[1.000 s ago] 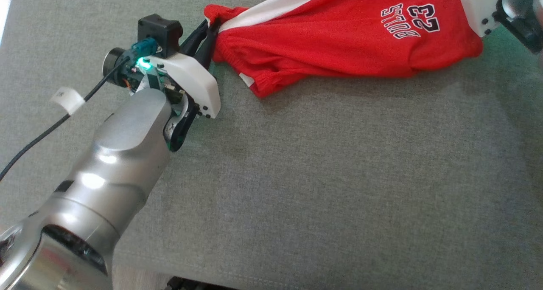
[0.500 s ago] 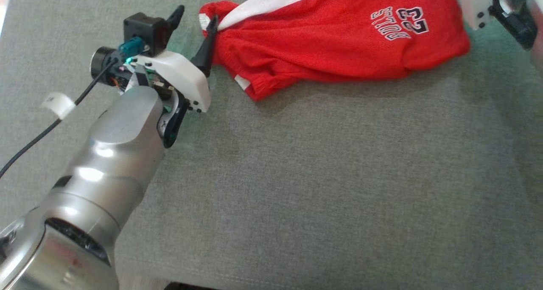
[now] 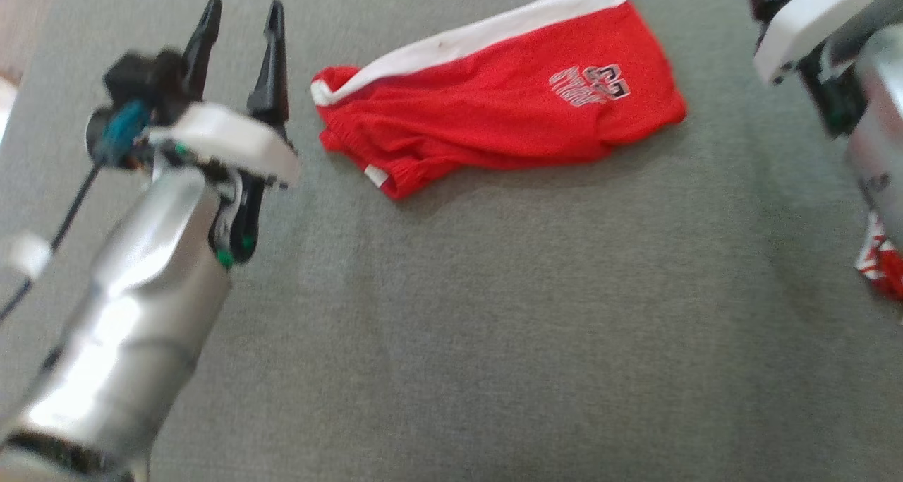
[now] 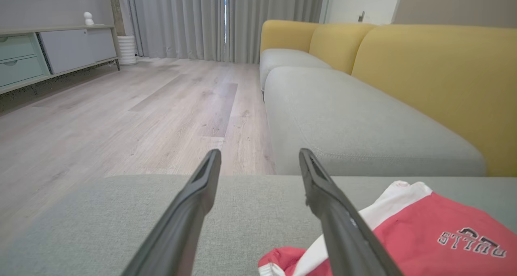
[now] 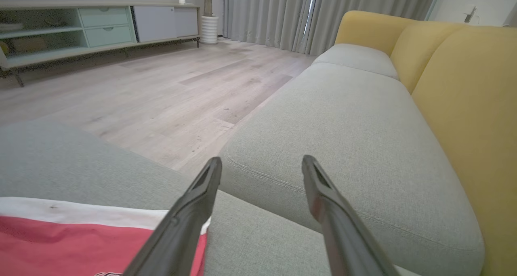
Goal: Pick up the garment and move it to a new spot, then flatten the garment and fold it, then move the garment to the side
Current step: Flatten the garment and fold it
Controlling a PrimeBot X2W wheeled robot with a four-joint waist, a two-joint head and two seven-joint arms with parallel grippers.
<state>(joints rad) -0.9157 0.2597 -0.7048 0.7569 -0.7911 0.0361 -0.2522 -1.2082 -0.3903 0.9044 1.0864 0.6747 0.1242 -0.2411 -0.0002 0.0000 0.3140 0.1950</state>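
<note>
**Around the Sofa**

A sofa with grey seats and yellow backs runs toward grey curtains at its far end. Pale wood floor lies along its front. Across that floor stands a low sideboard bearing a small white figurine. A white ribbed pot stands between the sideboard and the curtains.

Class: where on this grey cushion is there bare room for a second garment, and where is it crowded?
Freest: the wide stretch of grey cushion nearer the robot than the red shorts, between the arms. A narrow strip separates the left gripper from the shorts. Crowded: the far band with shorts and right gripper, and the right edge by a red-and-white cloth.
</note>
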